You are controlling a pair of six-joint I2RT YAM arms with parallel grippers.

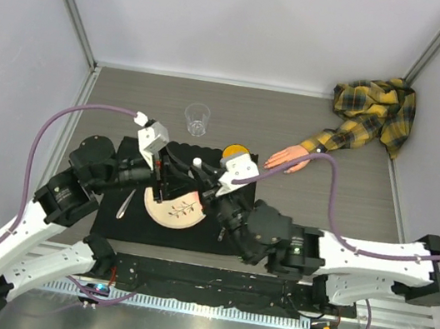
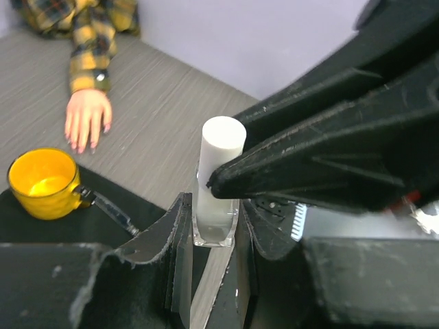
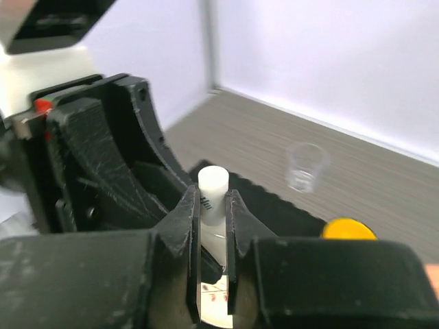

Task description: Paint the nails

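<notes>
L gripper (image 2: 215, 229) jaws pinch bottle (image 2: 215, 209) body, R gripper (image 3: 212, 205) jaws pinch its cap (image 3: 212, 184).

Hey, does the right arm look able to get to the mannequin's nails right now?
Probably not yet. The right hand is shut on the white cap of the bottle that the left hand grips, so it is occupied. Once freed, the table toward the nails looks unobstructed.

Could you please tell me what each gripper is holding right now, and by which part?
Both hold the small bottle. The left gripper clamps its clear body, and the right gripper pinches its white cap.
</notes>
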